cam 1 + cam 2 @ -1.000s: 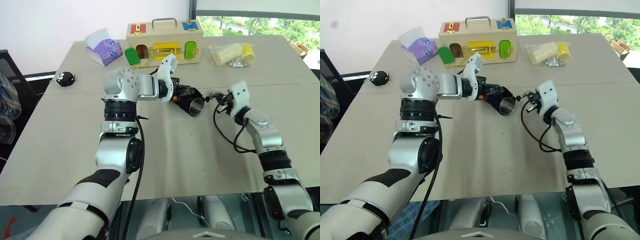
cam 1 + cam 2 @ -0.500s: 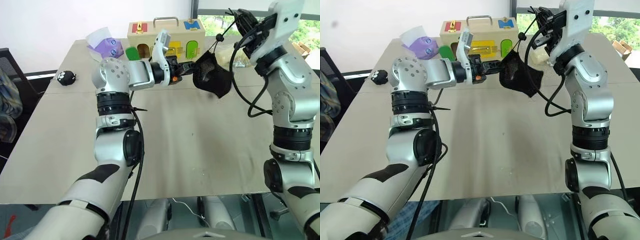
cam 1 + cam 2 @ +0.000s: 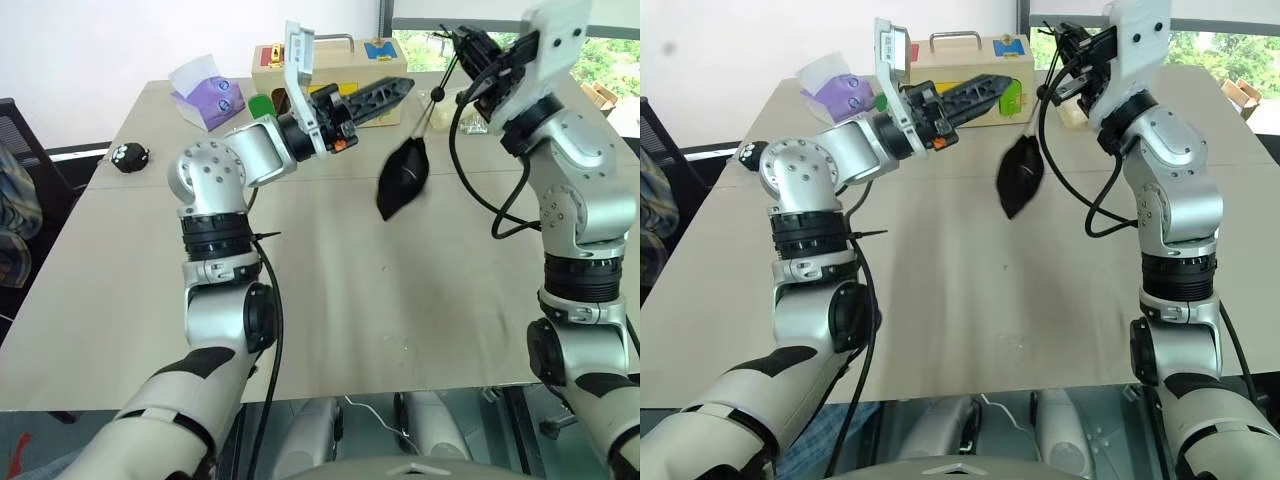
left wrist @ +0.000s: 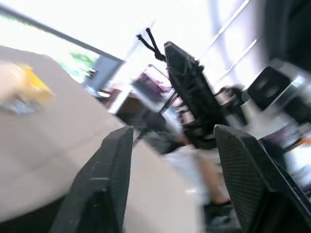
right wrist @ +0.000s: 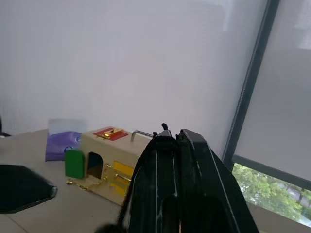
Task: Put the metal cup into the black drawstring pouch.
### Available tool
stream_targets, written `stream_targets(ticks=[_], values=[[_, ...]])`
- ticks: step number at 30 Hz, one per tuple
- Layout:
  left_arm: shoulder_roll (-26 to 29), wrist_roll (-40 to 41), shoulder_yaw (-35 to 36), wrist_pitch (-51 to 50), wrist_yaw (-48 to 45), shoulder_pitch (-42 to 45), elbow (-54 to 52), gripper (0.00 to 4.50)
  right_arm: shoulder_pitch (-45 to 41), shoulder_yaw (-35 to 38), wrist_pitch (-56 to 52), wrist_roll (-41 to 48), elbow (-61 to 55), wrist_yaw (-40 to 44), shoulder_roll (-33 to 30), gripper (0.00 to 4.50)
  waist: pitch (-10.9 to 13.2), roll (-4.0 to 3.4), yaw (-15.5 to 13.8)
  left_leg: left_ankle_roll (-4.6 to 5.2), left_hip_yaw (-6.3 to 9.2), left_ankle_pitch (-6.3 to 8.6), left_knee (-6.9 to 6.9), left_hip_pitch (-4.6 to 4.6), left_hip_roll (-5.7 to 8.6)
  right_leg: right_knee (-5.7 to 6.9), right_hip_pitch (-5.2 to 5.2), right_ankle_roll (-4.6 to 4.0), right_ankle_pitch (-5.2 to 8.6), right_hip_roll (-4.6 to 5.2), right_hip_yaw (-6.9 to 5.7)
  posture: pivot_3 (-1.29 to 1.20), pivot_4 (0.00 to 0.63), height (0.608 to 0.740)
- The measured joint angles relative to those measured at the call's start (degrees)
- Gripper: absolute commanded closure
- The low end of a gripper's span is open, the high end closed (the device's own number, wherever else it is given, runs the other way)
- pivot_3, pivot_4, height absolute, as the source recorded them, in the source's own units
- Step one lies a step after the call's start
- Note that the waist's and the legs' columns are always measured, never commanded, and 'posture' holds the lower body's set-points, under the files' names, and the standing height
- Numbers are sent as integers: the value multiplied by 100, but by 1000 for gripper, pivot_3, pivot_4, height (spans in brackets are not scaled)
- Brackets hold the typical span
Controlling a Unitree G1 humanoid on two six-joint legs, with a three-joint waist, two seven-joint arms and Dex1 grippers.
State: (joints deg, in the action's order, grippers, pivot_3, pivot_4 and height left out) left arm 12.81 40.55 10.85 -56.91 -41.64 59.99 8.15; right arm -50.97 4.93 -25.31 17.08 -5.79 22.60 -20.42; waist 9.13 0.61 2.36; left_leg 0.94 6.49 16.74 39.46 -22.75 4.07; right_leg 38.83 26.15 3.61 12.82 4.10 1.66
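Note:
The black drawstring pouch (image 3: 403, 180) hangs in the air above the table (image 3: 400, 330), bulging and closed at the top. It dangles by its thin cord from my right gripper (image 3: 468, 55), which is raised high and shut on the cord. In the right wrist view that gripper's (image 5: 176, 134) fingers are pressed together. My left gripper (image 3: 398, 90) is held up to the left of the pouch, apart from it. The left wrist view shows this gripper (image 4: 175, 130) open with nothing between its fingers. The metal cup is hidden.
A wooden lock box (image 3: 345, 62) with coloured doors stands at the table's far edge behind the arms. A purple tissue pack (image 3: 212, 100) lies to its left, and a small black round toy (image 3: 130, 155) lies further left. A clear bag with yellow items (image 3: 1080, 100) lies far right.
Both arms rose from the table with the pouch. My left gripper has let go of the pouch and opened. The pouch swung down and now hangs from the right gripper alone.

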Motion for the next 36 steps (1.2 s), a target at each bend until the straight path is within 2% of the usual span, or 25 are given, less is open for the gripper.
stream_targets(ticks=[4,8,13,17,20,23,32,36], values=[[118,-673,-780,1228,-516,-189,-78,2023,-14,-53,-78,29,-10,33,7,4500,0,0,-5,0,0,0,0,0,1,-1,0,0,0,-1,0,0,150,710],[119,-1288,-1165,2435,-723,-162,176,2023,-72,-59,-141,69,-81,53,11,4500,0,0,8,0,-2,0,-1,0,0,0,1,0,0,-2,1,0,150,710],[16,-1747,-1208,3426,-720,102,702,2023,-108,-173,-320,119,-349,61,43,4500,0,0,1,1,-2,0,0,-1,0,0,0,0,0,-2,0,0,150,710],[-105,-1798,-1198,3587,-713,108,911,2023,-110,-203,-410,139,-440,64,52,4500,0,0,-1,2,1,0,0,-1,0,0,0,0,0,-2,-2,0,150,710],[-130,-1782,-1175,3588,-730,110,923,2818,-111,-206,-454,141,-442,67,52,4500,0,0,7,2,0,0,0,-1,0,1,0,0,0,-3,-1,0,150,710],[-120,-1775,-1137,3588,-788,110,923,4258,-113,-206,-457,149,-444,73,53,4500,0,0,8,2,2,0,0,-1,0,2,0,0,0,-5,-3,0,150,710],[-58,-1829,-1204,3483,-864,101,921,4319,-196,-220,-415,144,-425,59,116,4500,0,0,12,2,1,0,0,-1,0,1,0,0,0,-6,-2,0,150,710],[36,-2123,-1543,3620,-992,-85,932,4319,-619,132,124,176,-126,-339,470,4500,1,-1,12,1,3,0,0,0,0,2,1,0,0,-7,-3,0,150,710]])
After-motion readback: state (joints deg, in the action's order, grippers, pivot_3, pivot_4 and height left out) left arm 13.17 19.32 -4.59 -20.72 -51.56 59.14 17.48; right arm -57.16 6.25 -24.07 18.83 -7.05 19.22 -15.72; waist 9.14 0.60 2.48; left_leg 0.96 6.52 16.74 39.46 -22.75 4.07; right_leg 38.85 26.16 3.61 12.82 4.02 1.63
